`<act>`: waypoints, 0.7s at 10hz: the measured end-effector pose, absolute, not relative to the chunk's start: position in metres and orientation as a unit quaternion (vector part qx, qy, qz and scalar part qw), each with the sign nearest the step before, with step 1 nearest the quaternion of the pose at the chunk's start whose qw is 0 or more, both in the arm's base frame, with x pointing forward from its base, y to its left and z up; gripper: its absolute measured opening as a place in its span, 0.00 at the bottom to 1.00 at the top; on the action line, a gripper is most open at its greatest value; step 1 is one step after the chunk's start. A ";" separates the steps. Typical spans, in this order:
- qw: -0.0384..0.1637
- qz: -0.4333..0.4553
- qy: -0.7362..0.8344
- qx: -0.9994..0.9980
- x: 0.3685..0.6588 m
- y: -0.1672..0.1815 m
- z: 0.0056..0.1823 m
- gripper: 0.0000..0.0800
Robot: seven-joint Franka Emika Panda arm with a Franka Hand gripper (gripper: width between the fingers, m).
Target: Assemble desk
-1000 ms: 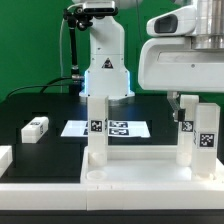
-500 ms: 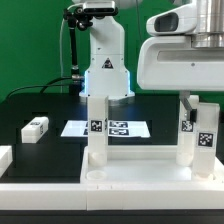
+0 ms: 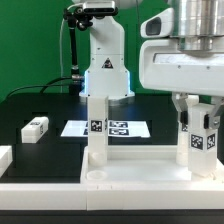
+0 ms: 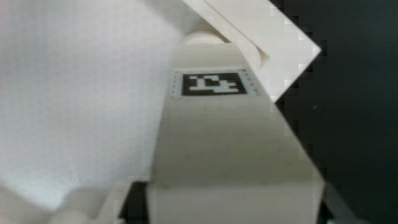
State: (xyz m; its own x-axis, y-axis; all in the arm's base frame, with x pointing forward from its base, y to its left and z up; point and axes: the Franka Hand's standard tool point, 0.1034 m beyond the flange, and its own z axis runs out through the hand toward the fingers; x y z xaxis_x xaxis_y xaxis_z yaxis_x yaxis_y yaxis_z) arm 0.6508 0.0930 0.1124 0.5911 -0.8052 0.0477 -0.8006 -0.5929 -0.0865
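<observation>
A black desk (image 3: 40,150) stands in front of a green wall (image 3: 30,50). The white robot's base (image 3: 105,60) rises at the far edge.

Nearest the camera in the exterior view, a large white panel (image 3: 130,175) with a raised rim lies flat on the desk. Three short square white legs stand upright on it. The left leg (image 3: 97,130) is at the panel's corner on the exterior view's left and carries a black-and-white square tag on its face. The other two legs are on the exterior view's right and also carry tags.

The arm reaches down from above on the exterior view's right. Its claw (image 3: 195,118) is closed around the upper part of the nearer right leg, with one finger on each side. Whether the foot of this leg is fully seated in the panel cannot be told.

In the wrist view the gripped leg fills the picture from close above, and one tag (image 4: 214,83) is sharp on its side.

Behind the panel, between the left and right legs, the marker board (image 3: 135,129) lies flat on the desk. A fourth, loose leg (image 3: 36,127) lies on its side on the exterior view's left, well apart from the panel.
</observation>
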 end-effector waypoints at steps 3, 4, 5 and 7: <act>0.038 -0.011 0.660 -0.751 0.646 0.090 0.111 0.36; 0.041 -0.013 0.700 -0.713 0.644 0.093 0.111 0.36; 0.047 -0.020 0.736 -0.676 0.640 0.096 0.110 0.36; 0.047 -0.023 0.749 -0.661 0.639 0.097 0.110 0.50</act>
